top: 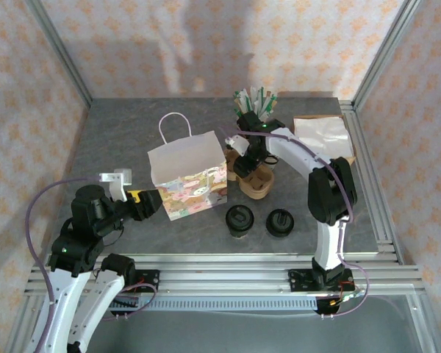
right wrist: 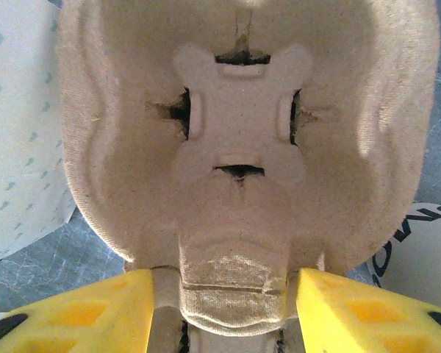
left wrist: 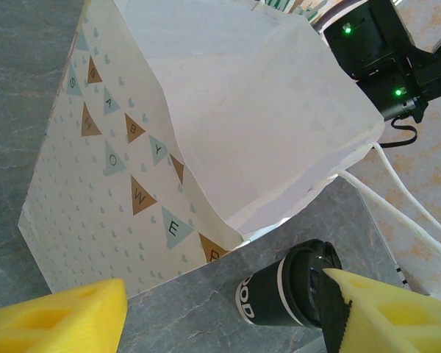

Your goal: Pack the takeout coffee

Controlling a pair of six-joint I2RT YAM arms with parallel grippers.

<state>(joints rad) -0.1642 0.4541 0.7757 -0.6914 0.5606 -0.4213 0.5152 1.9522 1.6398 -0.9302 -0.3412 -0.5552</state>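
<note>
Paper bag [top: 187, 180] upright nr pulp carrier [top: 259, 186], stirrers [top: 259, 103] behind

The black-and-white left arm [top: 73, 250] folds low over its base, with its wrist held level and aimed to the right. The left gripper [top: 153, 200] [left wrist: 224, 309], a pair of yellow plastic fingers [left wrist: 59, 312], holds its jaws spread wide apart. The black-and-white right arm [top: 328, 193] rises from its base, bends at the elbow and reaches forward and to the left. The right gripper [top: 244, 168] [right wrist: 220, 294] points downward, its yellow fingers [right wrist: 353, 309] closing around the middle of a beige moulded-pulp cup carrier [right wrist: 242, 147].
</note>
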